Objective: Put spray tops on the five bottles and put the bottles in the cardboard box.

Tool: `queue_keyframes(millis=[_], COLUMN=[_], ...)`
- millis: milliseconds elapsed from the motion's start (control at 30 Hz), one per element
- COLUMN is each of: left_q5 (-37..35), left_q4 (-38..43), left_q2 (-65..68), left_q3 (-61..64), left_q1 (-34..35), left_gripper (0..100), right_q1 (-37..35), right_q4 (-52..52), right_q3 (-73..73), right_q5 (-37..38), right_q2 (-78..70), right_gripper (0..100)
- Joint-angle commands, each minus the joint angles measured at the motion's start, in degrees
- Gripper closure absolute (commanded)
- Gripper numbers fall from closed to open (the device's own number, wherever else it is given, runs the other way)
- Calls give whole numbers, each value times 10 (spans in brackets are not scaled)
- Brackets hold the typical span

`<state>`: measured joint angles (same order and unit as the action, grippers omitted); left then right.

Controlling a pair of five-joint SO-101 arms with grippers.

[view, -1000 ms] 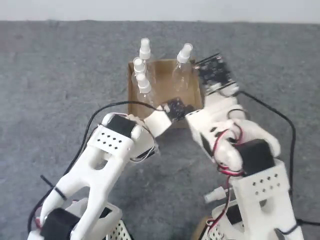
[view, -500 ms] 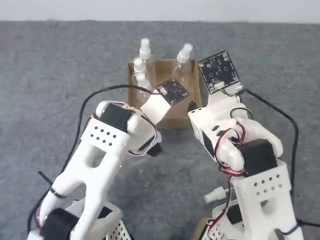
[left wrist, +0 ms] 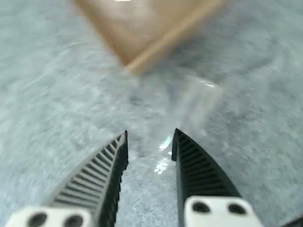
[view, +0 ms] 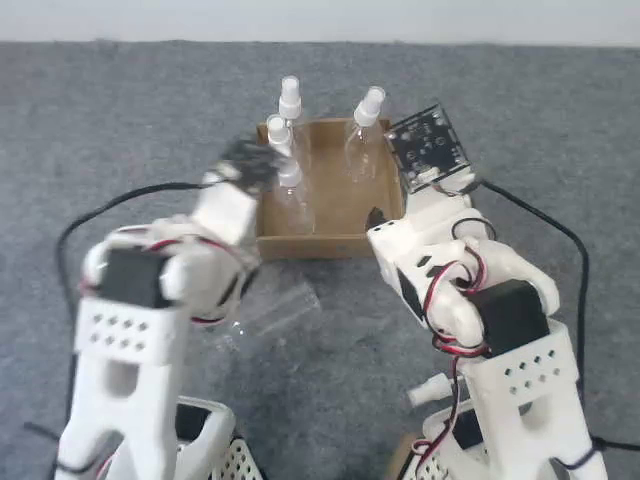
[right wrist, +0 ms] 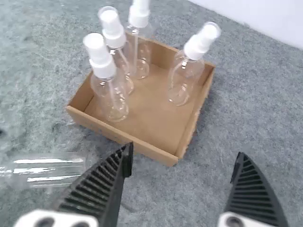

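Observation:
The cardboard box [view: 310, 243] sits at the table's middle and holds several upright clear bottles [view: 290, 185] with white spray tops. In the right wrist view those bottles [right wrist: 106, 87] stand inside the box [right wrist: 109, 130]. One clear bottle without a top [view: 268, 305] lies on the carpet in front of the box. My left gripper [left wrist: 150, 137] is rising, part shut, well above this lying bottle [left wrist: 189, 106], not touching it. My right gripper [right wrist: 183, 153] is wide open and empty near the box's front right corner [view: 385, 225]. A loose white spray top [view: 428, 390] lies by the right arm's base.
Grey carpet covers the table, with free room to the left and right of the box. Black cables loop around both arms [view: 100, 215]. The lying bottle [right wrist: 42, 169] also shows at the right wrist view's edge.
My left arm has swung away from the box's front toward the left, and the lying bottle now shows on the carpet. The right arm has hardly moved.

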<state>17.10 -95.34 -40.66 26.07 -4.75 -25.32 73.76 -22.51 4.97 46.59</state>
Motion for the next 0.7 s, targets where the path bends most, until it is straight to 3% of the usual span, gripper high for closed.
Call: queue_keyframes(millis=[0, 367, 667], left_q5=[48, 67, 67], left_q4=[-25, 56, 158], left_q2=[-40, -44, -44], left_q3=[-7, 41, 132], left_q1=[94, 338, 433], left_gripper=[865, 865, 865], right_q1=[-28, -146, -274], right_q4=[6, 42, 63], right_q3=[18, 14, -11], right_q5=[8, 12, 112], right_q2=[15, 15, -65], right_gripper=[716, 717, 716])
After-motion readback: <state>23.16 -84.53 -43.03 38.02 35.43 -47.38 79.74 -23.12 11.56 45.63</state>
